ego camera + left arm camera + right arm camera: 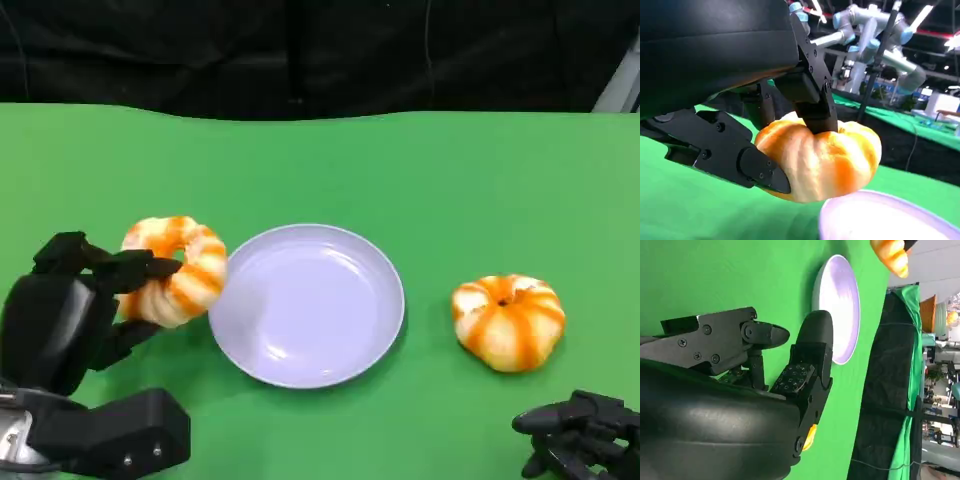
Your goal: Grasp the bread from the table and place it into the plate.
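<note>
A flat, matte green table point(400, 170) runs back to a dark backdrop; the left wrist view shows other robot arms point(875, 35) with pale blue joints in a workshop beyond the table's edge.

Near the middle sits the plate point(306, 304), round, shallow and smooth, a pale lilac with a soft sheen on its inner slope.

The left hand point(75, 310), hard black plastic with screwed plates, holds a bread point(175, 270) just beside the plate's left rim. This bread is ring-like and puffy, cream with orange stripes, its surface lobed and slightly glossy. In the left wrist view one finger presses down into its top while another cups it from below, and it hangs clear of the table, close above the plate's edge.

A second bread point(508, 321), round, ribbed like a small pumpkin with the same orange and cream bands, lies on the table to the right of the plate, apart from it.

The right hand point(580, 430) rests low at the near right corner, fingers loosely apart, gripping nothing.
</note>
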Available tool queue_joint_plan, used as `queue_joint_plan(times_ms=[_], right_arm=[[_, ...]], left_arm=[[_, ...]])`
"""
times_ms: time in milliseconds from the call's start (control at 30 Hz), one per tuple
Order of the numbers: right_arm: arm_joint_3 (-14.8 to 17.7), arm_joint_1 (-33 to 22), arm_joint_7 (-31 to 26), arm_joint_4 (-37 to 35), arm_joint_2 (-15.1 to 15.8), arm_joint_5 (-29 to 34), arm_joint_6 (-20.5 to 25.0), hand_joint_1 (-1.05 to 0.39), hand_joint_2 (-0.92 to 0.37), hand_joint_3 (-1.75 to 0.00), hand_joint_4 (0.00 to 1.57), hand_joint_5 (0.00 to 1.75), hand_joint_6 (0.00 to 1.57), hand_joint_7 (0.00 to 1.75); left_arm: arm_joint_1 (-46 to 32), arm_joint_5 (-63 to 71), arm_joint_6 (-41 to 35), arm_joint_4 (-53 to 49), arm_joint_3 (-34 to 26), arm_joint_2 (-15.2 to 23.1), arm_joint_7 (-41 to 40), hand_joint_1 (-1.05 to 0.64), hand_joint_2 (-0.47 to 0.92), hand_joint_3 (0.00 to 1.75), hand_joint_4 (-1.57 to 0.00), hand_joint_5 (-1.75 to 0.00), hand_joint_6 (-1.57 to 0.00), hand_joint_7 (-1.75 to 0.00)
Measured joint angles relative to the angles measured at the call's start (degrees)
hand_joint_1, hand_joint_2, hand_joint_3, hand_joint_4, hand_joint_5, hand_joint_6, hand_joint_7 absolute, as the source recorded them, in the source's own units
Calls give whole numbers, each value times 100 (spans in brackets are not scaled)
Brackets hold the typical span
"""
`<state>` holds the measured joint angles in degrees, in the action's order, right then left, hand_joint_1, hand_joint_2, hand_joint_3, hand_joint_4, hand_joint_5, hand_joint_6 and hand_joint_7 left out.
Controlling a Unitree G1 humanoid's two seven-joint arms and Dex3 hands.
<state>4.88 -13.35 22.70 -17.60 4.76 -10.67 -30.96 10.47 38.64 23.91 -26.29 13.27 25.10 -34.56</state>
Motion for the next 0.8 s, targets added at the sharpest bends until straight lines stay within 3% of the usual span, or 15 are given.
queue_joint_plan(times_ms=[233, 800], right_arm=[[-3, 2, -19, 8, -1, 0, 11, 1, -92, -39, 72, 134, 98, 54], [-55, 2, -105, 8, -2, 26, 9, 0, -92, -39, 72, 134, 98, 54]], left_arm=[[-225, 3, 143, 717, 56, -114, 353, -5, 86, 0, -65, -118, -124, -19], [-218, 48, -38, 854, 195, -461, 801, -4, 89, 1, -62, -114, -125, -10]])
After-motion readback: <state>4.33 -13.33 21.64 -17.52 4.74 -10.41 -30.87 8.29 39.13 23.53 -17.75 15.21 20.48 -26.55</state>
